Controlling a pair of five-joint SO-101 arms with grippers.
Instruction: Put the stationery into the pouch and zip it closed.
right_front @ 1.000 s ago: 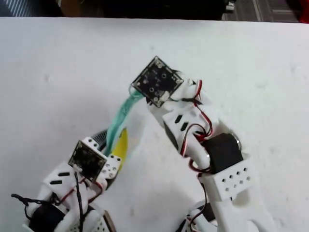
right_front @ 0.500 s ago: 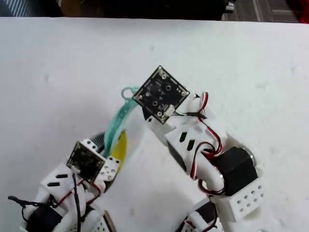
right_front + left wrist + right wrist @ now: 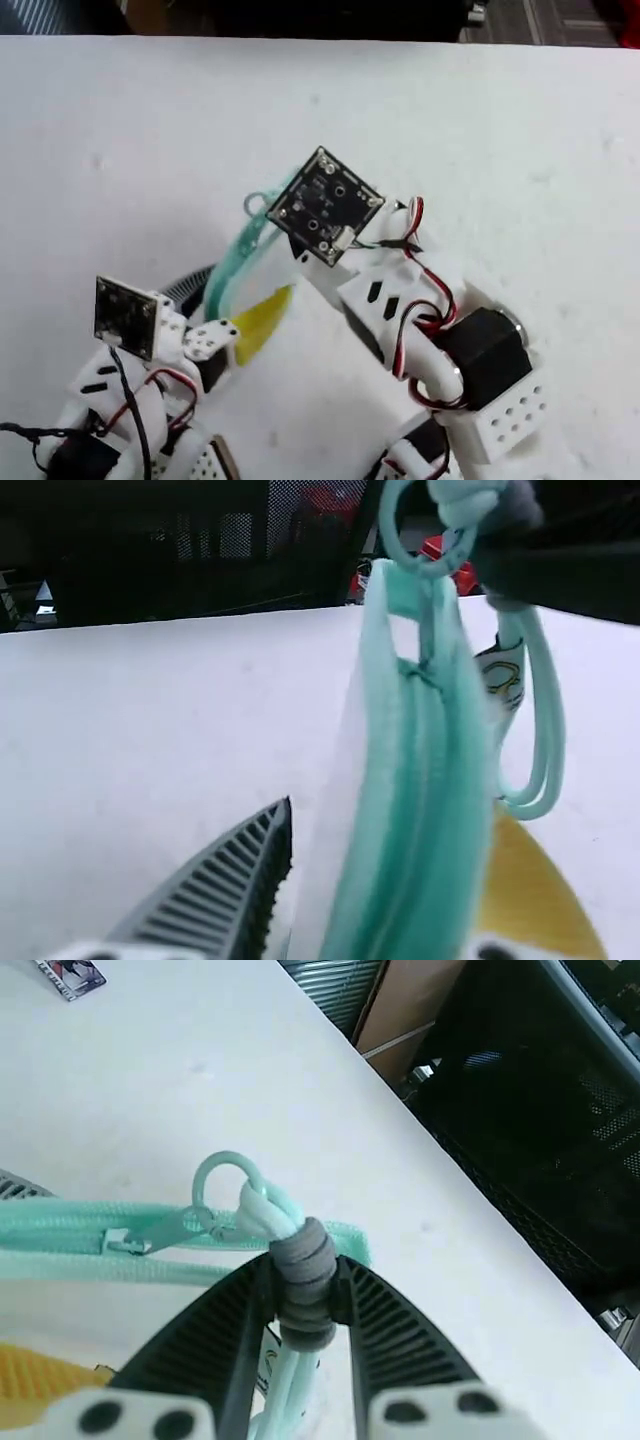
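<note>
The mint-green pouch (image 3: 228, 262) stands on its edge on the white table, zipper side up (image 3: 420, 810). My right gripper (image 3: 303, 1266) is shut on the grey bead (image 3: 300, 1248) of the mint cord tied to the zipper pull ring (image 3: 222, 1180). The slider (image 3: 165, 1232) sits near that end of the pouch. The same ring (image 3: 258, 203) shows beside the right wrist camera in the high view. My left gripper (image 3: 390, 815) is open around the pouch's near end. Its grey ribbed finger (image 3: 225, 885) is on one side and its yellow finger (image 3: 262, 318) on the other.
The white table (image 3: 500, 120) stretches bare to the back and both sides. Its far edge (image 3: 320, 38) meets dark clutter behind. A small printed card (image 3: 70, 974) lies far off on the table.
My left arm drew back toward the front left and its yellow finger swung away from the pouch. My right gripper shifted slightly left with the cord, pulling the pouch's far end along.
</note>
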